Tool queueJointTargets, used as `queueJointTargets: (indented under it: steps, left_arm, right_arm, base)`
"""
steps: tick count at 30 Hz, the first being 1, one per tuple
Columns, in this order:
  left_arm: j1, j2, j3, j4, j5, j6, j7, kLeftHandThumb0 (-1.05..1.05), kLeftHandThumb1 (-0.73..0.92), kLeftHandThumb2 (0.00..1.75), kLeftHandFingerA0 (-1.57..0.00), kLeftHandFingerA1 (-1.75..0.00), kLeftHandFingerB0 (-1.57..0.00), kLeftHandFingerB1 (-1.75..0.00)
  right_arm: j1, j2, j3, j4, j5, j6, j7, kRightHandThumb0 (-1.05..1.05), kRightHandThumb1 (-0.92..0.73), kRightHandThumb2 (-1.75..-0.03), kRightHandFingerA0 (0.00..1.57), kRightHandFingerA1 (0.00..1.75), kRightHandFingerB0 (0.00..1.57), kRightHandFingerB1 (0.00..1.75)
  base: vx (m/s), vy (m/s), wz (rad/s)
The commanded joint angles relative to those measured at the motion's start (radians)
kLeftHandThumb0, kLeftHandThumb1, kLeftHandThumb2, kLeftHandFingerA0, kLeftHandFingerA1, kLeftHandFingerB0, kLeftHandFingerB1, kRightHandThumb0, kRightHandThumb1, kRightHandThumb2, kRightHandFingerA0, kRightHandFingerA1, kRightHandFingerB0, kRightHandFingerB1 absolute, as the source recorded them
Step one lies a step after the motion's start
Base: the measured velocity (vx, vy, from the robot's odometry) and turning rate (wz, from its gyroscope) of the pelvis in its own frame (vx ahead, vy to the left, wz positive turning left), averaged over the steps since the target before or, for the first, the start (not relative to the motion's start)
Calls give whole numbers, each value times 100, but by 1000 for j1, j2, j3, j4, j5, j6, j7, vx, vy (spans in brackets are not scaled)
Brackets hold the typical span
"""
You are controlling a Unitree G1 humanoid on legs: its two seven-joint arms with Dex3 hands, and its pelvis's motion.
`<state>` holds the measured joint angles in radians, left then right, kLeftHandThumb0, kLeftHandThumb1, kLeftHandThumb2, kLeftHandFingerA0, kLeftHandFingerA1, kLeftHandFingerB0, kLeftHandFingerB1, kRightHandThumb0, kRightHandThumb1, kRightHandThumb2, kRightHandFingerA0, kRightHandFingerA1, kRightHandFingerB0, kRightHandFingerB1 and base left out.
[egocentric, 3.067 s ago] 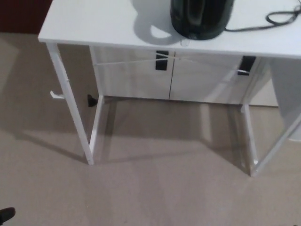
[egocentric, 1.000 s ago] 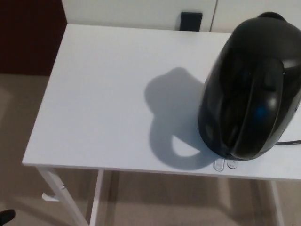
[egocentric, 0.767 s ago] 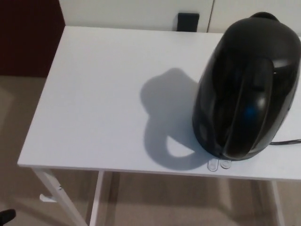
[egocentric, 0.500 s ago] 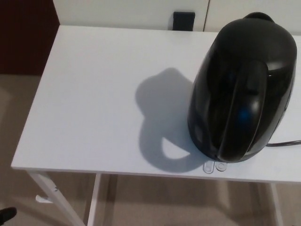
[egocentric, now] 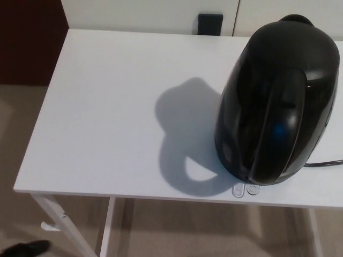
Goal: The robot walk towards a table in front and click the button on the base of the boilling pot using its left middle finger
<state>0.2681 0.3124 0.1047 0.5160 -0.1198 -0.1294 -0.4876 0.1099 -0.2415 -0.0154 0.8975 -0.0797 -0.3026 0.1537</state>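
A glossy black boiling pot [egocentric: 277, 99] stands on the right half of the white table [egocentric: 107, 118], its handle facing the near edge. Two small clear buttons [egocentric: 245, 190] stick out from under its base at the table's front edge. A black cord [egocentric: 324, 163] leaves the pot to the right. The pot throws a shadow to its left across the tabletop. The tip of my left hand shows at the bottom left of the head view.
White cabinet doors with a dark handle [egocentric: 210, 23] stand behind the table. A dark red wall panel [egocentric: 29, 43] is at the far left. Below lie beige carpet [egocentric: 16, 139], a white table leg [egocentric: 56, 225] and my dark left hand at the bottom left.
The camera came up to the table over three seconds, so the pot now fills the right side. In the last half second my left hand at bottom left slid further into view.
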Motion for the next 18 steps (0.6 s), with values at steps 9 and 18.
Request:
queueJointTargets:
  steps: [9, 18]
  left_arm:
    - [253, 50, -571, -538, 438, -223, 3, -68, 69, 62, -37, -33, -30, -30]
    - [166, 78, -757, -733, 649, -278, 27, -70, 71, 63, -28, -32, -26, -29]
  right_arm:
    - [6, -21, 0, 11, -2, -1, 3, -35, -53, -75, 62, 59, 47, 51]
    - [-4, -29, 16, 24, -24, -17, -3, -37, -53, -75, 63, 59, 46, 51]
  base:
    - [0, 0, 0]
    - [0, 0, 0]
